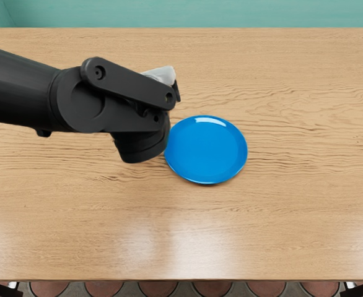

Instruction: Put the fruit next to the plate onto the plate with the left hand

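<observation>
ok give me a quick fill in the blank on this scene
1. The plate is coloured ____.
2. The black arm comes in from the picture's ____ edge.
3. The table under the plate is made of ____.

Missing words: blue; left; wood.

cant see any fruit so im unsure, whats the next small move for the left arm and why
Probably secure the fruit before shifting toward the blue plate. The left arm covers the table beside it, the plate is bare, no fruit shows, and the hand's grip is hidden.
</observation>
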Tool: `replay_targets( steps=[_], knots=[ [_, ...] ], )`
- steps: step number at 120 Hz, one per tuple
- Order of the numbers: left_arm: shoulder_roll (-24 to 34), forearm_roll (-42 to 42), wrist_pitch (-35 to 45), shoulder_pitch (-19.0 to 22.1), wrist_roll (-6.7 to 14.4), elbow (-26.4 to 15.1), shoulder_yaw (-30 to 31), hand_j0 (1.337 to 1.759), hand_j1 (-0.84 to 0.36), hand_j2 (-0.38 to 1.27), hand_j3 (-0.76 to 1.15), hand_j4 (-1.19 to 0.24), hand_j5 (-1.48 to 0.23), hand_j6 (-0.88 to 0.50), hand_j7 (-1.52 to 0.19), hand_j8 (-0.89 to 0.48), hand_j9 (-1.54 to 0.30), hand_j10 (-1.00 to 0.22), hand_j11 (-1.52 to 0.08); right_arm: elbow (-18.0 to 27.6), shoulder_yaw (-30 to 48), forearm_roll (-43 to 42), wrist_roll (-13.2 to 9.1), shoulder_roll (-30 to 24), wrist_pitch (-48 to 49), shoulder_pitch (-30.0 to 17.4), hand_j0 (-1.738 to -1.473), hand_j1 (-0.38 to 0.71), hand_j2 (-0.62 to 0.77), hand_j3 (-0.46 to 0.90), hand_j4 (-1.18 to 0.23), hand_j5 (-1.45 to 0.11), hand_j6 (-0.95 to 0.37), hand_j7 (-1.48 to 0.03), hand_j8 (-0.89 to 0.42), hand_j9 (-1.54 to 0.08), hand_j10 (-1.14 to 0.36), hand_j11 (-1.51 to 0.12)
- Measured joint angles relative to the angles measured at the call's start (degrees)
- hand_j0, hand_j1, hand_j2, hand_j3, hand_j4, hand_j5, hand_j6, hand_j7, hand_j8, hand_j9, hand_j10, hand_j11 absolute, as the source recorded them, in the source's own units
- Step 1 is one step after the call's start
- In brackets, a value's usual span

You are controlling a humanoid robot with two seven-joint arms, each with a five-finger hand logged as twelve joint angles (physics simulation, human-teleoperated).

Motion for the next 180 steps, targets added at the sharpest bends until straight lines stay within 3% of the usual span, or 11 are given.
replay_targets(
  steps=[17, 46, 96, 138, 180],
  knots=[
    [0.00, -0.96, -0.01, -1.58, 0.01, 0.00, -1.67, 1.654, -0.29, 0.14, 0.00, -0.63, -0.87, -0.54, -0.88, -0.40, -0.87, -0.52, -0.86, 0.00, 0.00, -0.01, -0.01, 0.00, 0.00, 0.00, -1.658, -0.30, -0.01, 0.00, -0.04, -0.05, -0.04, -0.05, -0.04, -0.05, -0.04, -0.05],
    [0.00, -1.87, 0.00, -0.68, 0.02, -1.60, -5.29, 1.655, -0.30, 0.19, 0.00, -0.63, -0.88, -0.54, -0.88, -0.39, -0.87, -0.52, -0.85, 0.00, 0.00, -0.02, -0.01, 0.00, 0.00, 0.00, -1.658, -0.30, -0.01, 0.00, -0.04, -0.05, -0.04, -0.05, -0.04, -0.05, -0.04, -0.05],
    [0.00, 0.71, -0.01, 4.92, -0.01, -2.92, -10.28, 1.655, -0.31, 0.21, 0.00, -0.64, -0.87, -0.54, -0.88, -0.39, -0.86, -0.52, -0.86, 0.00, 0.00, 0.00, 0.00, 0.00, 0.00, 0.00, -1.658, -0.30, -0.01, 0.00, -0.04, -0.05, -0.04, -0.05, -0.04, -0.05, -0.04, -0.05],
    [0.00, 5.38, -0.01, 9.95, -0.02, -0.89, -13.03, 1.656, -0.32, 0.25, 0.00, -0.63, -0.87, -0.57, -0.87, -0.41, -0.85, -0.53, -0.85, 0.00, 0.00, -0.02, 0.00, 0.00, 0.00, 0.00, -1.658, -0.30, -0.01, 0.00, -0.04, -0.05, -0.04, -0.05, -0.04, -0.05, -0.04, -0.05],
    [0.00, 7.30, 0.05, 11.04, -0.02, 0.13, -14.13, 1.658, -0.21, 0.13, 0.00, -0.48, -0.64, -0.47, -0.64, -0.43, -0.64, -0.46, -0.64, -0.01, 0.00, -0.01, 0.00, 0.00, 0.00, 0.00, -1.658, -0.30, -0.01, 0.00, -0.04, -0.05, -0.04, -0.05, -0.04, -0.05, -0.04, -0.05]
  ],
)
